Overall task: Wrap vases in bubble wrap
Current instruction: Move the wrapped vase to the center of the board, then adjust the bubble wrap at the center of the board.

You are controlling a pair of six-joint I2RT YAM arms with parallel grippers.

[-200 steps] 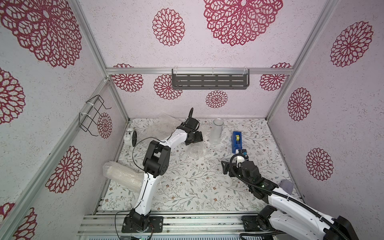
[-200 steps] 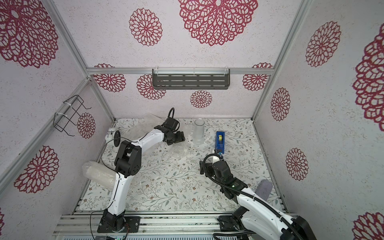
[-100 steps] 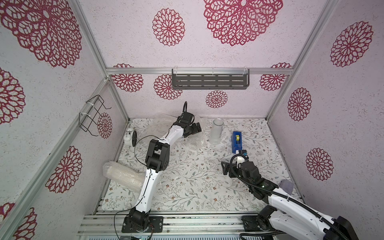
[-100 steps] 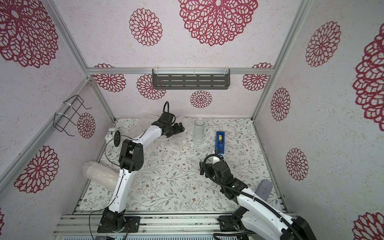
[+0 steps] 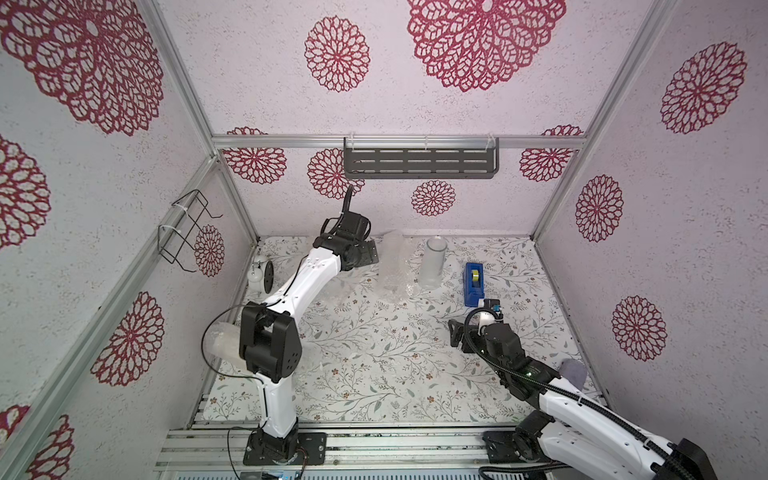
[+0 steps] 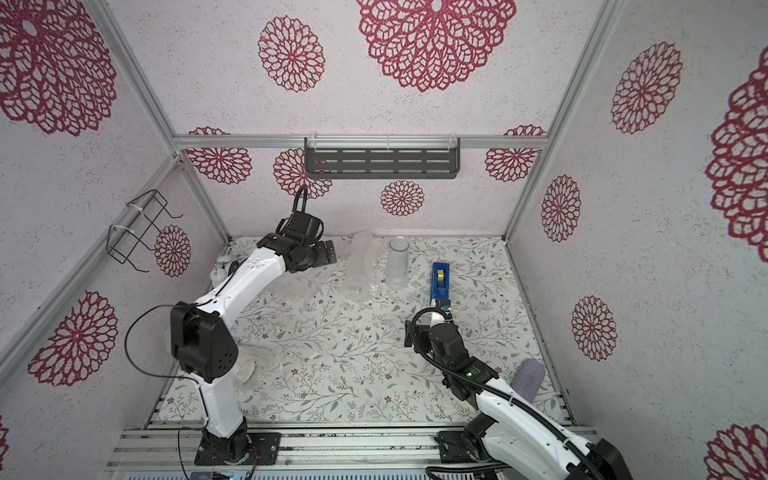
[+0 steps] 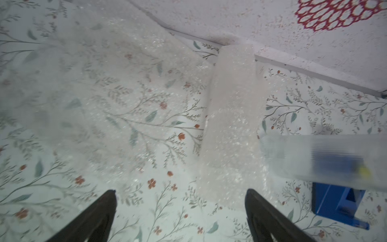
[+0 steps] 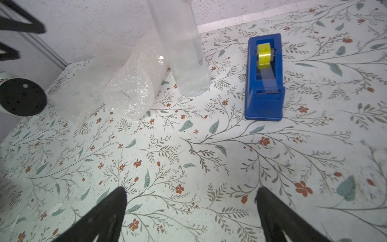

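Bubble wrap (image 5: 392, 270) lies as a long loose roll at the upper centre of both top views, just left of the frosted glass cylinder (image 5: 432, 262), with more spread flat on the floral tabletop (image 5: 374, 353). Left tool (image 7: 181, 192) gapes wide and empty beside that roll. Right tool (image 8: 191, 191), equally spread, holds nothing, facing the blue tape dispenser (image 8: 264, 77).

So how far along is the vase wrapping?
Not done yet: a bundle of bubble wrap lies at the back, and a wrapped roll lies far left. In hand: nothing; the left gripper and right gripper are open and empty. Left: the glass cylinder stands bare; a loose sheet lies by the bundle.
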